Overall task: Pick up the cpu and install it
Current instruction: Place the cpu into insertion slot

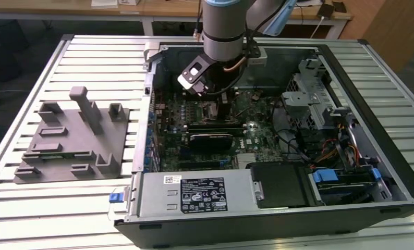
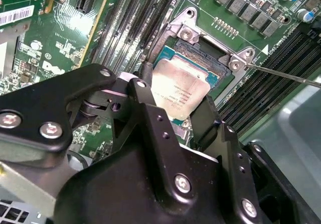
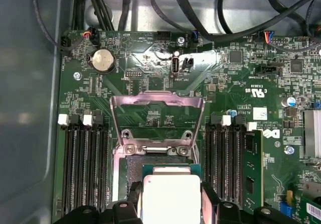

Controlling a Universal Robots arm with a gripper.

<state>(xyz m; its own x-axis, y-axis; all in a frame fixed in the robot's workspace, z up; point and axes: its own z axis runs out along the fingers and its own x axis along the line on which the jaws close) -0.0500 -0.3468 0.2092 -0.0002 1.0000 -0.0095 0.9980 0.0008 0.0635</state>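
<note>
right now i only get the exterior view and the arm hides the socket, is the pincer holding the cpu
Observer: Yes, in the second wrist view the pincer is shut on the cpu.
Operator: is the plate up
Observer: Yes, in the first wrist view the plate stands raised off the socket.
Operator: cpu seated
Observer: Seemingly not; part of the socket's pin field shows bare beside the cpu.
</note>
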